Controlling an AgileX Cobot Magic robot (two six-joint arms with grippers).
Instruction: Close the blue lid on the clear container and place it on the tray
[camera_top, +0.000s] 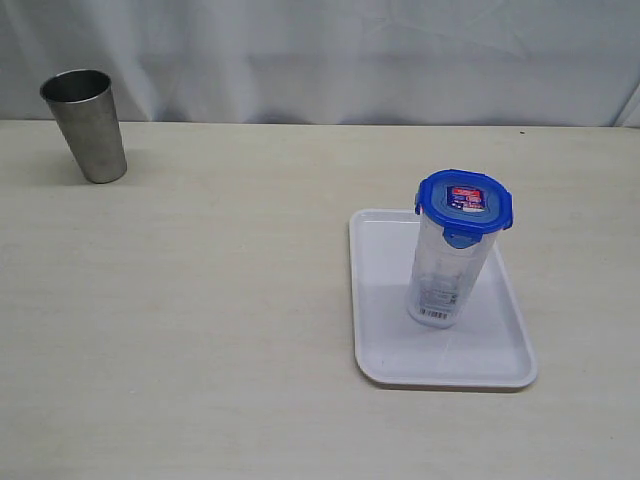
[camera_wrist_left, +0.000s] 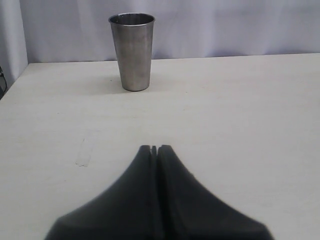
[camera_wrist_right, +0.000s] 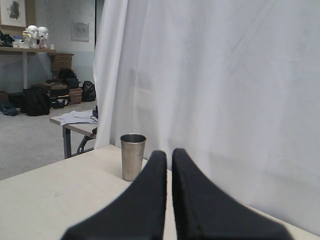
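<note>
We log lid (camera_top: 464, 201) seated on container (camera_top: 440, 275), upright on tray (camera_top: 380, 300), right side of table. Left claw (camera_wrist_left: 155, 148) clenched, empty. Right claw (camera_wrist_right: 169, 152) likewise. We judge task done; full latching unclear.

left end effector (camera_wrist_left: 154, 148): matte black, tapered | right end effector (camera_wrist_right: 169, 152): same
</note>
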